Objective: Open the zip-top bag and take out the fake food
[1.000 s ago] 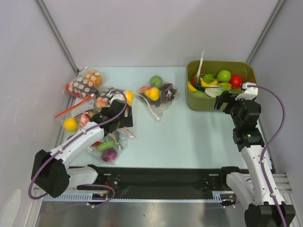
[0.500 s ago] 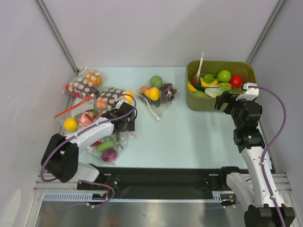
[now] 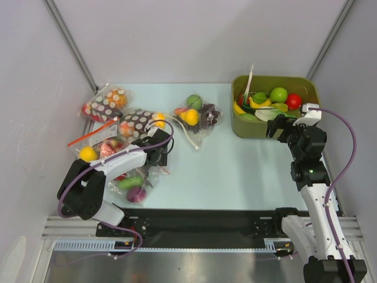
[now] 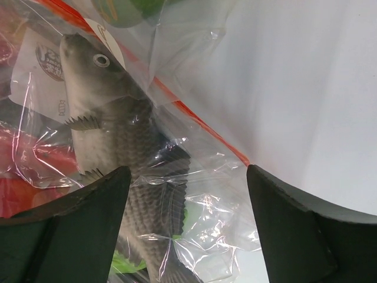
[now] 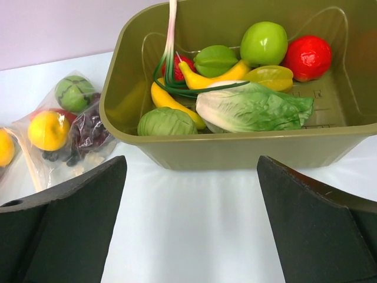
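Observation:
The zip-top bag lies crumpled at the left front of the table. Through the clear plastic I see fake food: a purple piece, a green piece and a grey fish. The bag's red-orange zip strip runs diagonally across the left wrist view. My left gripper is low over the bag's right edge. It is open, and a loose corner of plastic lies between its fingertips, not pinched. My right gripper hangs open over bare table, holding nothing.
An olive bin of toy fruit and vegetables stands at the back right, just beyond my right gripper. Another clear bag lies mid-table. Two brown dotted bags and a bag with a yellow ball crowd the left side.
My left gripper has come down, to the bag's right edge, and its jaws have narrowed slightly. The right arm has not moved.

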### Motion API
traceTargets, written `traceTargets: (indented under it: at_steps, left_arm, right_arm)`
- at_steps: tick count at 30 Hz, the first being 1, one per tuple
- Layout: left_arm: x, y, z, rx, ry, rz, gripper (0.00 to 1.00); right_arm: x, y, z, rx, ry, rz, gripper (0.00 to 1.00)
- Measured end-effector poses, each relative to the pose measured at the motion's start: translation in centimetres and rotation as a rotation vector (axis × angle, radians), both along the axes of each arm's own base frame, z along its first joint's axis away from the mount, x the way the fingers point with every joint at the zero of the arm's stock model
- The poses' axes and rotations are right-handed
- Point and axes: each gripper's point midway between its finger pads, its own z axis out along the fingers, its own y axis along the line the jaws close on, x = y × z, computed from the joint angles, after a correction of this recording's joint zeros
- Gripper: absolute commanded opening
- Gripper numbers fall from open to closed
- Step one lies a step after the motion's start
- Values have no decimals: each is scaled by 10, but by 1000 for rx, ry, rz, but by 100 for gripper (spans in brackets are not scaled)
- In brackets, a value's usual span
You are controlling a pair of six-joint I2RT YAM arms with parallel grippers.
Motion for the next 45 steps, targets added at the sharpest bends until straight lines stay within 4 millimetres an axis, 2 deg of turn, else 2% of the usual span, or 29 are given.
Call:
traceTargets:
  at_steps: [5, 6, 8, 9, 13, 15, 21, 24, 30, 34, 37, 39, 41, 43, 45]
  left_arm:
    - [-2, -1, -6, 9, 23, -12, 72]
    - [-3, -2, -7, 11, 28, -16, 67]
    - [-4, -3, -9, 13, 36, -24, 55]
    - [-4, -3, -10, 14, 40, -28, 43]
    - [-6, -8, -11, 15, 46, -50, 11]
    - [-8, -10, -11, 17, 48, -60, 0]
    - [-16, -16, -13, -12, 56, -90, 0]
    - [-19, -25, -5, -58, 39, -120, 0]
    - [-21, -60, 38, -255, -74, -218, 0]
    - [-22, -77, 65, -377, -140, -268, 0]
    - [-23, -73, 69, -373, -153, -253, 0]
    - [-24, -63, 66, -333, -150, -219, 2]
    - [-25, -54, 64, -299, -152, -188, 8]
    - [-25, -46, 66, -273, -165, -163, 18]
    - [-25, -40, 73, -265, -195, -146, 55]
  right_arm:
    - [-1, 1, 1, 1, -2, 6, 100]
    - [-1, 1, 0, 1, -1, 6, 100]
    - [-1, 1, 0, 1, 0, 8, 100]
    - [-1, 2, 0, 1, 1, 10, 100]
    - [-1, 2, -1, 2, 5, 13, 100]
    - [-1, 2, -1, 2, 5, 13, 100]
    - [-1, 2, -1, 2, 6, 14, 100]
    - [-1, 3, -1, 2, 6, 17, 100]
    - [0, 5, -4, 4, 15, 31, 100]
    - [1, 21, -7, 14, 27, 122, 100]
    - [0, 53, -10, 43, 34, 260, 100]
    - [-5, 99, -15, 60, 54, 420, 100]
    - [-20, 161, -29, 53, 97, 609, 100]
    - [-51, 229, -50, 30, 157, 821, 100]
    - [-77, 272, -74, 5, 220, 952, 99]
